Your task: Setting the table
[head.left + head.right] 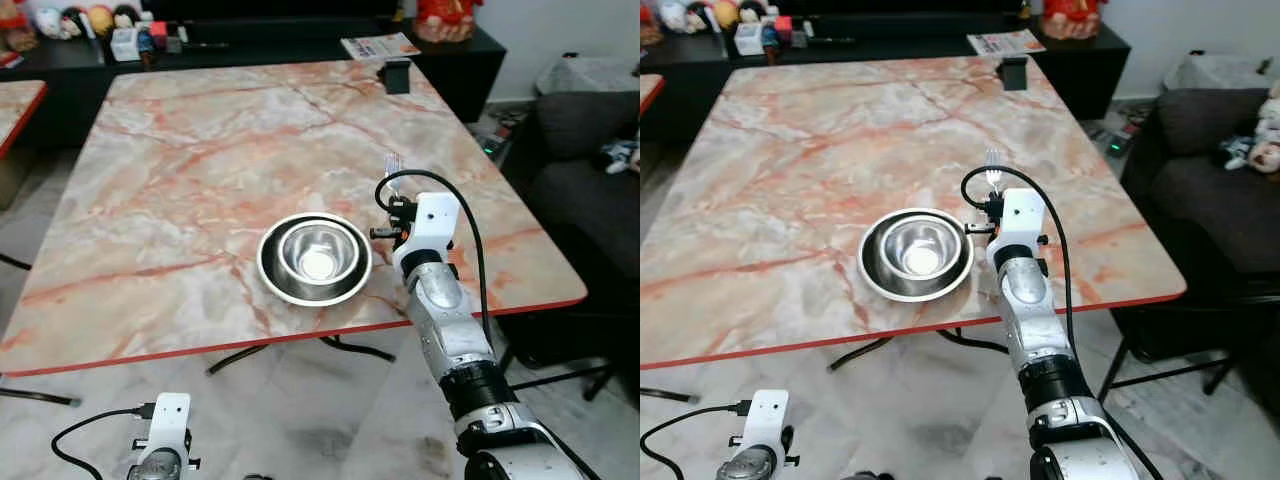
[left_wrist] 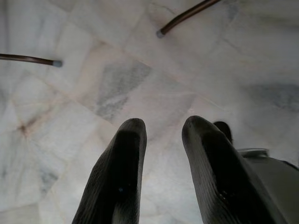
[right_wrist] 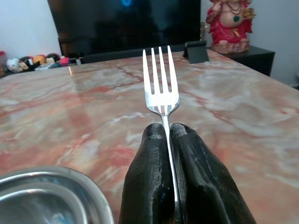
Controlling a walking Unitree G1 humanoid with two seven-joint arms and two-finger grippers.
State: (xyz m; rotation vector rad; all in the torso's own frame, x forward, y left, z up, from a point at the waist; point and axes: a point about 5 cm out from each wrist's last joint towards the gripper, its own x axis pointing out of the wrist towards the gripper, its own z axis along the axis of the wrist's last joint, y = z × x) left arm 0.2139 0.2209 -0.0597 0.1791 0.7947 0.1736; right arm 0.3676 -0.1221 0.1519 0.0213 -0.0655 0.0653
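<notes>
A steel bowl (image 1: 315, 257) stands near the front edge of the marble table (image 1: 200, 160). Just right of the bowl, my right gripper (image 3: 167, 135) is shut on a silver fork (image 3: 161, 95), whose tines (image 1: 392, 162) point away from me over the tabletop. The fork's handle is pinched between the two black fingers (image 3: 149, 186). Down below the table edge hangs my left gripper (image 2: 161, 140), open over the floor with nothing between its fingers.
A small black stand (image 1: 395, 74) sits at the table's far right edge. Behind it runs a dark sideboard (image 1: 250, 45) with figurines and a magazine (image 1: 378, 45). A dark sofa (image 1: 590, 170) stands to the right. Table legs (image 2: 187, 16) cross the marble floor.
</notes>
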